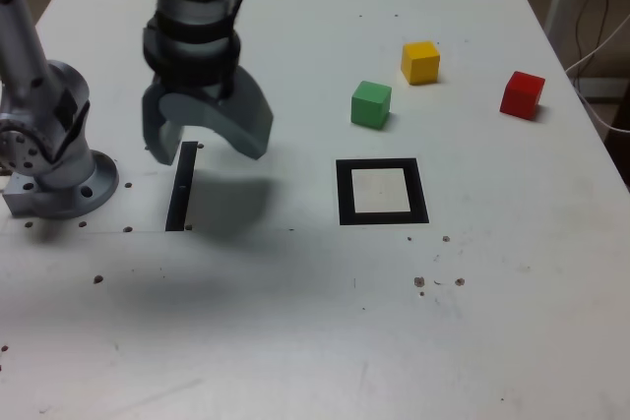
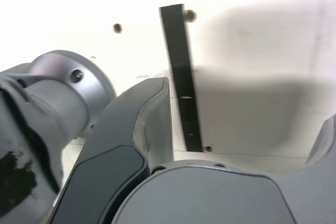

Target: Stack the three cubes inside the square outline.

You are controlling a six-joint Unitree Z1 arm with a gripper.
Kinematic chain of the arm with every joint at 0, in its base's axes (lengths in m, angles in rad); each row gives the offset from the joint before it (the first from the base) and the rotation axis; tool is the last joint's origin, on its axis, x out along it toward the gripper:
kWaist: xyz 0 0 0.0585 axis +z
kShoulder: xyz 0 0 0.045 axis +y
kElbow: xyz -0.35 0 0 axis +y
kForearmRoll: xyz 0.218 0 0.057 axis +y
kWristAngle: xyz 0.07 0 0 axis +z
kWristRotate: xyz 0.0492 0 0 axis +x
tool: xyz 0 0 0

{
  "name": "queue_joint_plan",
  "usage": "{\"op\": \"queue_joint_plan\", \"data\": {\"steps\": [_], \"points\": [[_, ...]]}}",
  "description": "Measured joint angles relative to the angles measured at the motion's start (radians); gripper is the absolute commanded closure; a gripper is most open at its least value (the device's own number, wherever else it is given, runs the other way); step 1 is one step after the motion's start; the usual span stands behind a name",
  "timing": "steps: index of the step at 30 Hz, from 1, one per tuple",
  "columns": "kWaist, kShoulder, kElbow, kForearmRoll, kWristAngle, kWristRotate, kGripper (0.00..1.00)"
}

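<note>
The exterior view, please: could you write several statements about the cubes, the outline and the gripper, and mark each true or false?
1. The square outline has no cube inside it. True.
2. The green cube sits on top of the yellow cube. False: both rest on the table, apart.
3. The gripper is open and holds nothing. True.
4. The red cube lies nearest the gripper. False: it lies farthest, at the exterior view's right.
</note>
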Motion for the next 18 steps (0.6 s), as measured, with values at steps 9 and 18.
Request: {"op": "queue_joint_plan", "data": {"steps": [9,18], "points": [[0.044,0.064,-0.124,0.034,0.012,0.055,0.0],[0.082,0.133,-0.256,0.072,0.021,0.107,0.0]]}}
